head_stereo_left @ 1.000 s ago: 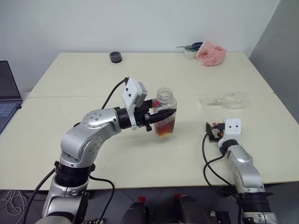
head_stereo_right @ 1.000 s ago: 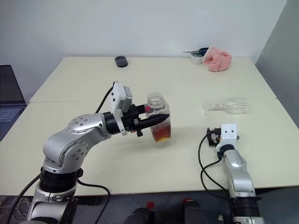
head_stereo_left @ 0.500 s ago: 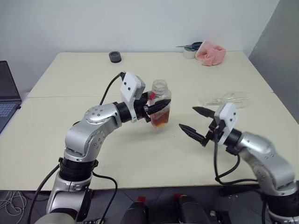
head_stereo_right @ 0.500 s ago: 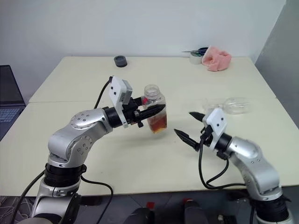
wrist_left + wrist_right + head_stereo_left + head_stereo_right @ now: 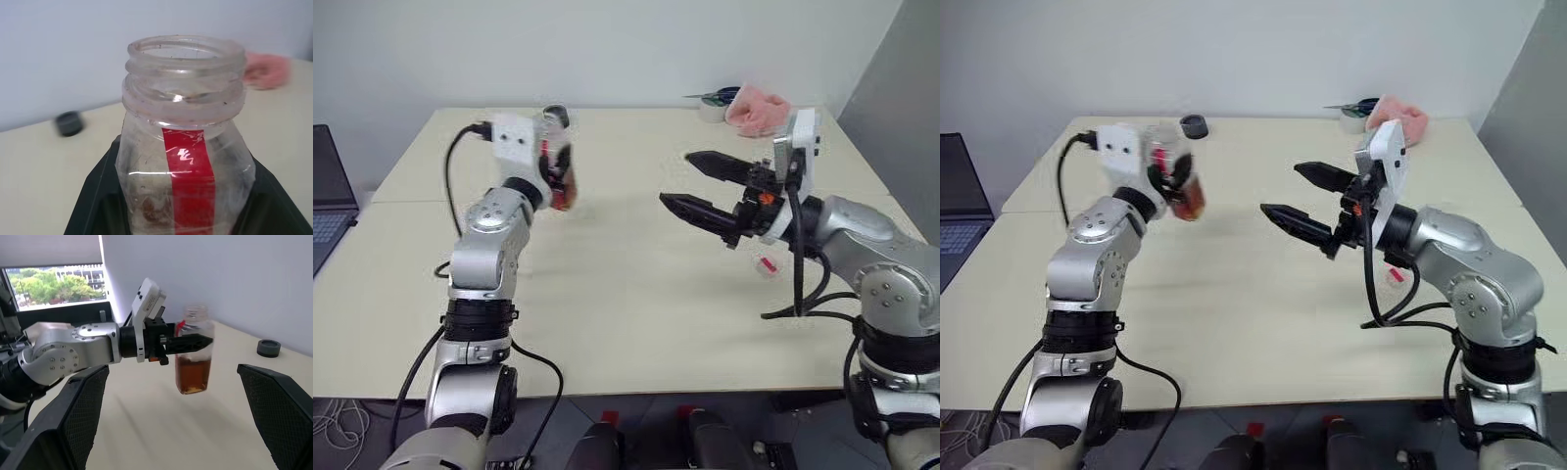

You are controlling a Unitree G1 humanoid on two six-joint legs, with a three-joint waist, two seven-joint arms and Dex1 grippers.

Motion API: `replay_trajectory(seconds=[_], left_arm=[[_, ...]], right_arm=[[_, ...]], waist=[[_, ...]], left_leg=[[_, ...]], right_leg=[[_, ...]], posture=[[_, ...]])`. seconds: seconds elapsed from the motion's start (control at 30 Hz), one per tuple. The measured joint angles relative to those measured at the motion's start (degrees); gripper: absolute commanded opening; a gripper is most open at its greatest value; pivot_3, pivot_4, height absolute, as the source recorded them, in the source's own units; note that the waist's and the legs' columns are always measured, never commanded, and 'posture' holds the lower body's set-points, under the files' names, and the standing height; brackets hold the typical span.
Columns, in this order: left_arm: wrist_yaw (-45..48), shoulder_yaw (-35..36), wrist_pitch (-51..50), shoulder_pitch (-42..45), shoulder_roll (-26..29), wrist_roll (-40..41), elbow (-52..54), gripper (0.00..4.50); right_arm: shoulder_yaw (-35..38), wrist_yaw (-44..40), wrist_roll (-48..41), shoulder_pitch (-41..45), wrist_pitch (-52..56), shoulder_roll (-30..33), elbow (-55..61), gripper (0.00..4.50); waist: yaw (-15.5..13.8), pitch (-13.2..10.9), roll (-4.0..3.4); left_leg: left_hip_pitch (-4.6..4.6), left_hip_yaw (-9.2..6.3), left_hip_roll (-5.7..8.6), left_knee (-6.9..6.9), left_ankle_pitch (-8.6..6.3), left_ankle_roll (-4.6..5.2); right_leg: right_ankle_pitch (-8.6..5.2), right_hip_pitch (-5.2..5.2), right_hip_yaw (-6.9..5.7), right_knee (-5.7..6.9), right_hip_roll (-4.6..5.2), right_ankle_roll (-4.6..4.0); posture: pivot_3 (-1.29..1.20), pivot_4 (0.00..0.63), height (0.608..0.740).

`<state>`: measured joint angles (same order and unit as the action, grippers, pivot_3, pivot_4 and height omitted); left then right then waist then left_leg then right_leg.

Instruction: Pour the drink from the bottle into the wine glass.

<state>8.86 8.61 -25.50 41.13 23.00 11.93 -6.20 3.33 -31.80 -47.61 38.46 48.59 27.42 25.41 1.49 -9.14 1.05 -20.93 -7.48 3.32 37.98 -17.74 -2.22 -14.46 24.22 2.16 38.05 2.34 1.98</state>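
Up above the worktop (image 5: pixel 636 294), the bottle (image 5: pixel 558 162) sits clamped between the two black fingers of the left pincer (image 5: pixel 551 168), which close on its body below the neck. It stands roughly upright and uncapped, its wide threaded mouth open at the top and the red label strip (image 5: pixel 188 181) running down one face. The drink (image 5: pixel 193 374) fills about the lower half of the bottle. The left arm reaches forward from the robot's left side, forearm raised, carrying the bottle well clear of the surface near the far left part of the worktop, close to the black round lid (image 5: pixel 1194 125).

The right pincer (image 5: pixel 695 186) is held up in mid-air over the middle right of the worktop, its fingers spread wide apart with nothing between them, pointing across toward the bottle. The two pincers are well apart. A pink cloth (image 5: pixel 756 110) lies at the far right corner.
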Motion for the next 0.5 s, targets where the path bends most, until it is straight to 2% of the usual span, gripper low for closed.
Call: replay_trajectory(seconds=[0.2,0.5], left_arm=[[-0.7,4.4,4.6,-0.7,-2.6,1.0,-4.8,1.92],[3.2,4.8,9.0,-3.7,-5.0,2.5,-12.2,1.92]], right_arm=[[-3.1,-0.2,1.6,0.8,-1.2,-2.7,-2.0,4.49],[-4.7,-0.1,3.6,0.1,-2.1,-4.2,-2.0,4.49]], waist=[[-0.2,0.0,0.01],[0.0,0.0,0.03]], left_leg=[[-0.06,-0.01,0.1,0.02,0.0,0.0],[-0.06,-0.01,0.09,0.0,0.0,0.0]], right_leg=[[0.0,0.02,-0.05,-0.03,0.14,0.01],[0.0,0.06,-0.07,0.01,0.14,0.01]], posture=[[0.0,0.15,0.74],[0.0,0.15,0.74]])
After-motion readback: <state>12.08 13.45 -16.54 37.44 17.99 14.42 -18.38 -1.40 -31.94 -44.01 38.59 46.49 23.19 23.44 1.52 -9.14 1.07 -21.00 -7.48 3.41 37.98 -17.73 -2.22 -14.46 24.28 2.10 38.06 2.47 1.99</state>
